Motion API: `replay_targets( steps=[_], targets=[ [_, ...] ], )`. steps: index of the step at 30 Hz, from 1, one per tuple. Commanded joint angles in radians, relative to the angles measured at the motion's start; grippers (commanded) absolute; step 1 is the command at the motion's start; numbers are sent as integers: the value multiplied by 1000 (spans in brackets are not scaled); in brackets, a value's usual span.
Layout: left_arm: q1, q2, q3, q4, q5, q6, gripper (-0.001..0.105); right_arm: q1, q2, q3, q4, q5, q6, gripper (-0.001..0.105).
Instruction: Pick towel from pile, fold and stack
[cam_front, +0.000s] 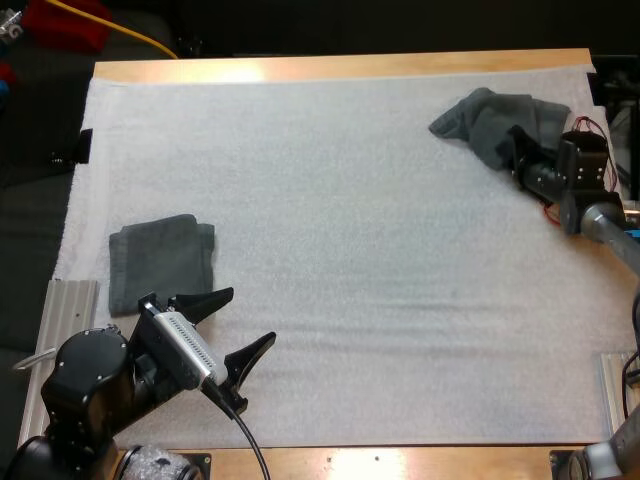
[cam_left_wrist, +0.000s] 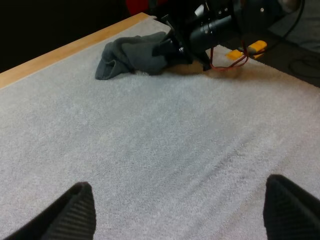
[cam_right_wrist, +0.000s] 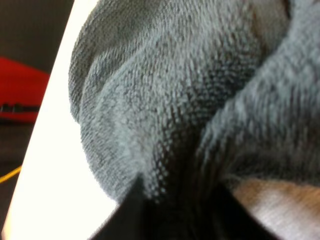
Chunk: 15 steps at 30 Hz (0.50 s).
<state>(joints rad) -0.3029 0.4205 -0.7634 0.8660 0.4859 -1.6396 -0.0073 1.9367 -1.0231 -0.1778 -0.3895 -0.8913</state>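
One white mat (cam_front: 350, 250) is covering nearly the whole wooden table (cam_front: 340, 68), and its middle is lying flat and bare. At the far right corner the crumpled towel (cam_front: 490, 120) is slumping in a loose heap. The folded towel (cam_front: 160, 262) is lying square at the near left, well apart from it. At the heap's near edge the right pincer (cam_front: 517, 150) is sitting against the cloth, which is crowding right up to its camera. Whether it is clamped on the fabric I cannot tell. Meanwhile the left pincer (cam_front: 249, 316) is hanging released just beside the folded towel, touching nothing.

Judging by this, the pick from the pile is getting under way. The next move is calling for a firm pinch on the fabric, then a lift toward the open middle for folding. The soft mat may be dragging at the cloth. Beyond the table's far side the room is sitting dark.
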Motion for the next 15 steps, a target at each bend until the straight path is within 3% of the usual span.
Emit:
replay_targets(
  steps=[1,8,15],
  targets=[
    [-4,3,-8,-5,-4,0,67,2,-9,-9,-7,-49,-2,0],
    [-4,3,-8,-5,-4,0,67,2,-85,-9,-4,-169,-32,1],
    [-4,3,-8,-5,-4,0,67,2,-232,-9,48,-169,-84,1]
  ],
)
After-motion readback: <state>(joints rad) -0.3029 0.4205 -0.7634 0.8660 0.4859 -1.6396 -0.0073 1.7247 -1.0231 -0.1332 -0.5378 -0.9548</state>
